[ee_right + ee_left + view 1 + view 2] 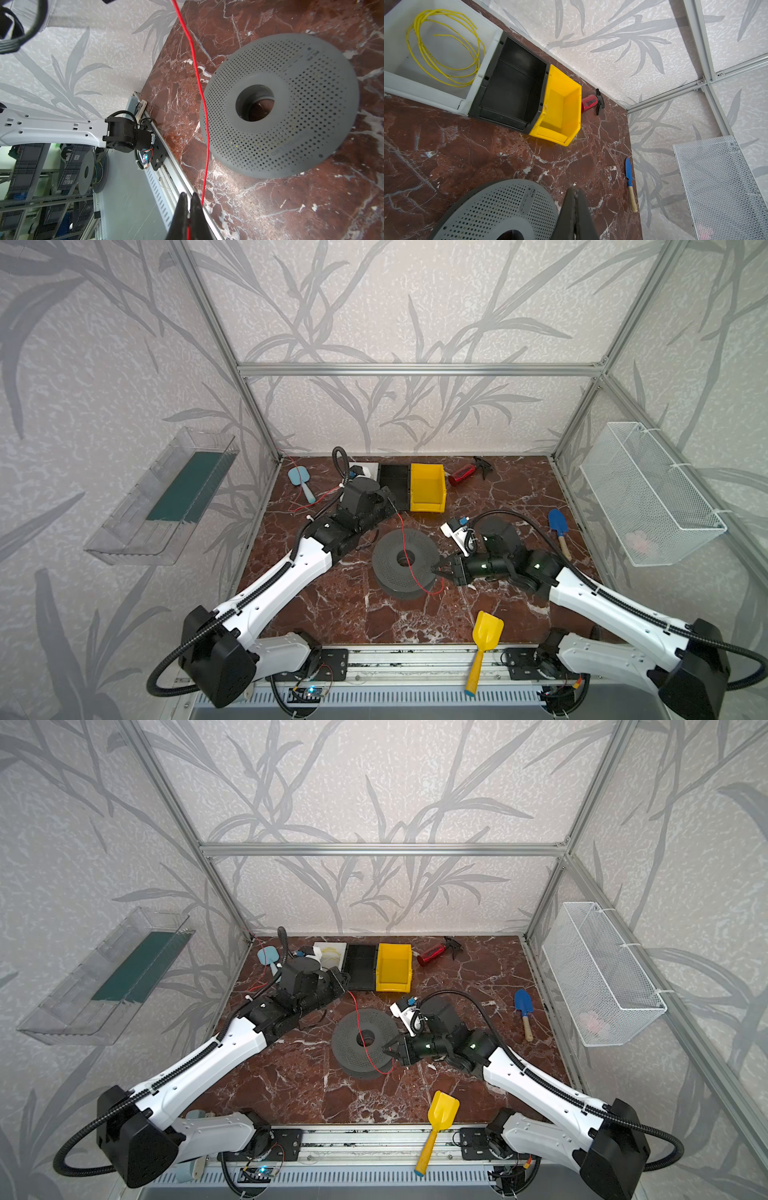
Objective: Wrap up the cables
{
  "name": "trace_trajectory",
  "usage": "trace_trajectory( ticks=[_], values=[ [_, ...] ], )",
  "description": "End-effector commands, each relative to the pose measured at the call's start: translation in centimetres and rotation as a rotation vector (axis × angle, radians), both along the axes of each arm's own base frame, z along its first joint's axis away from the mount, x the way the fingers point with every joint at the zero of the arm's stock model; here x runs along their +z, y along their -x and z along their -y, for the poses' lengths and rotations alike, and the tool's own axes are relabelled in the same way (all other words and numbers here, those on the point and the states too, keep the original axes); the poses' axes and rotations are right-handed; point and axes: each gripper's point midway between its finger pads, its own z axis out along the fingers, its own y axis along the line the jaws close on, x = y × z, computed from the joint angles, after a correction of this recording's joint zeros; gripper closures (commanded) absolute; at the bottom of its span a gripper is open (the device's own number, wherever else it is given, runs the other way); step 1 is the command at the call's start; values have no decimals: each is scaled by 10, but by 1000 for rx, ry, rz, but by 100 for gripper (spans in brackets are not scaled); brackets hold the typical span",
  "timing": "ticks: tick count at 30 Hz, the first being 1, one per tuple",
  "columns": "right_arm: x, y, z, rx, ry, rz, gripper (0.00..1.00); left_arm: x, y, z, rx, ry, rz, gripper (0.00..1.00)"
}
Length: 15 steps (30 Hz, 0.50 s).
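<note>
slippage of thin red plastic-coated cable out of pinching right gripper if yanked taut over grey perforated spool against clamped left gripper.

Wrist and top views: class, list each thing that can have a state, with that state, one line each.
right gripper: shut on the red cable
left gripper: shut
red cable: draped across the spool, not wound
spool: lying flat
yellow cable: coiled in the white bin
black bin: empty
yellow bin: empty
</note>
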Motion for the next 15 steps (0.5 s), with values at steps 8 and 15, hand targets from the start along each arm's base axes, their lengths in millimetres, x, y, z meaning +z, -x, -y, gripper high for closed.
trace_trajectory(
  ticks=[8,15],
  values=[
    [31,-93,137,-513,-10,41,100,34,13,-36,96,-98,56,100],
    [22,-150,232,-908,-156,10,100,24,21,-55,157,-154,32,100]
  ],
)
